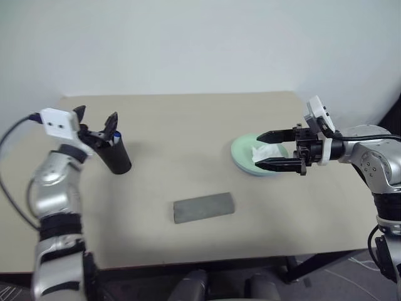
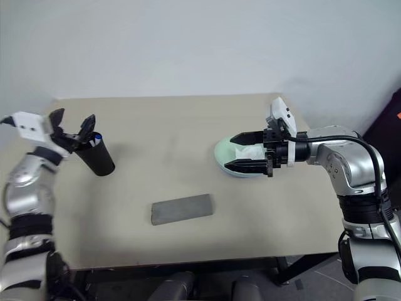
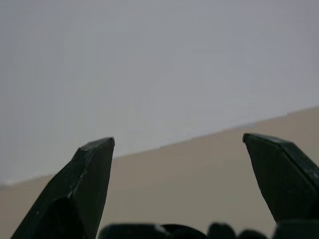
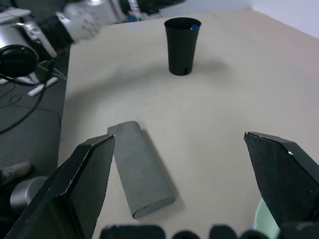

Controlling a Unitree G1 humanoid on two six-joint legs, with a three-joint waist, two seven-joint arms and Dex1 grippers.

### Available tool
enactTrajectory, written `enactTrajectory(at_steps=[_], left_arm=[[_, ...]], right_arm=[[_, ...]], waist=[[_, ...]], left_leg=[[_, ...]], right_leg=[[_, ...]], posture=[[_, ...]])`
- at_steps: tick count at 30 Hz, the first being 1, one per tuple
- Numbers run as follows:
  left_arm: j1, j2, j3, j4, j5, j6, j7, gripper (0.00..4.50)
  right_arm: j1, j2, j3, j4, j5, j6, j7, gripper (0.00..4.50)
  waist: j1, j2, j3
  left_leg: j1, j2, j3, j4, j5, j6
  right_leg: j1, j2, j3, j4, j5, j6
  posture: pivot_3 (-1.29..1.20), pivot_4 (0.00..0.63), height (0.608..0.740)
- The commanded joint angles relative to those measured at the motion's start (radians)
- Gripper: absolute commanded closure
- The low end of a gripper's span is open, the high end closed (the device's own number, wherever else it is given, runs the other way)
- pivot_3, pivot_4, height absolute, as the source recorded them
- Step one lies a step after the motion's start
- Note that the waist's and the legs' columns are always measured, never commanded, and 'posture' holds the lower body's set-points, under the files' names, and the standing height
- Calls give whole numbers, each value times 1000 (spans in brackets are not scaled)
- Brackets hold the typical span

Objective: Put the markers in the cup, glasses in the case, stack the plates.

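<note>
A beige table (image 1: 188, 125) stands against a pale wall, seen from above with a robot arm at each side.

The left pincer (image 1: 95, 124) is held level, well above the table and to the side of a black cup (image 1: 117, 157), its two black fingers spread apart and holding nothing. The cup stands upright on the table to one side of those fingers. A bit of blue (image 4: 194, 26) shows inside its mouth, the end of a marker; the rest of that marker is hidden by the cup wall, and whether a second marker lies inside cannot be made out. In the left wrist view the fingers frame bare table and wall.

The right pincer (image 1: 276, 150) points sideways towards the left arm, fingers wide apart and empty. It hovers over a mint green plate (image 1: 241, 153), one finger at the plate's far edge and one at its near edge. A crumpled white tissue (image 1: 266, 152) lies on the plate between those fingers. The pincer covers part of the plate, and whether a second plate sits beneath it cannot be told.

A grey case (image 1: 203, 207) lies flat and shut on the table, nearer the front edge, between the two pincers and well apart from both. What it holds is hidden.
</note>
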State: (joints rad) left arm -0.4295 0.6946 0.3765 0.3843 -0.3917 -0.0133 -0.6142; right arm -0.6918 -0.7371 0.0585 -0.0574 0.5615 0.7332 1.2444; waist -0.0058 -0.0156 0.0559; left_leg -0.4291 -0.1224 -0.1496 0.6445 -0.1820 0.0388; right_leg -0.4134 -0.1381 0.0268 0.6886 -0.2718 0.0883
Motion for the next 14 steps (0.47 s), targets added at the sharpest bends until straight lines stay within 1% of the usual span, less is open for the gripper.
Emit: enactTrajectory(at_steps=[1,2,4,7,11,14], left_arm=[[71,113,115,-105,-82,93,-79,113],[103,142,145,-124,-105,125,-103,113],[213,219,234,-171,-171,214,-208,113],[350,271,324,-211,-221,298,-297,113],[481,213,372,-327,-240,347,-278,113],[530,165,388,-409,-258,390,-238,113]], right_arm=[[1,3,-40,-49,25,-5,-24,0],[4,4,-43,-48,27,-7,-25,0],[7,11,-47,-47,30,-12,-30,0],[12,38,-38,-56,40,0,-49,0],[23,63,-15,-64,38,-8,-49,0],[12,72,-13,-62,44,-7,-50,0]], waist=[[-7,0,0],[-8,1,0],[-12,1,0],[-14,3,1],[1,5,1],[10,5,1]], left_leg=[[0,0,0,-1,0,0],[0,1,0,-1,0,0],[0,1,0,-2,0,0],[0,1,1,-2,0,0],[0,1,1,-3,0,0],[0,1,2,-3,-1,1]], right_leg=[[-1,0,0,0,0,0],[-1,0,0,0,0,-1],[-2,0,0,0,0,-1],[-2,0,1,0,-1,0],[-1,0,1,0,-2,-2],[-1,0,1,0,-2,-2]], posture=[[0,0,683],[0,0,683],[0,0,683],[0,0,683],[0,0,683],[0,0,683]])
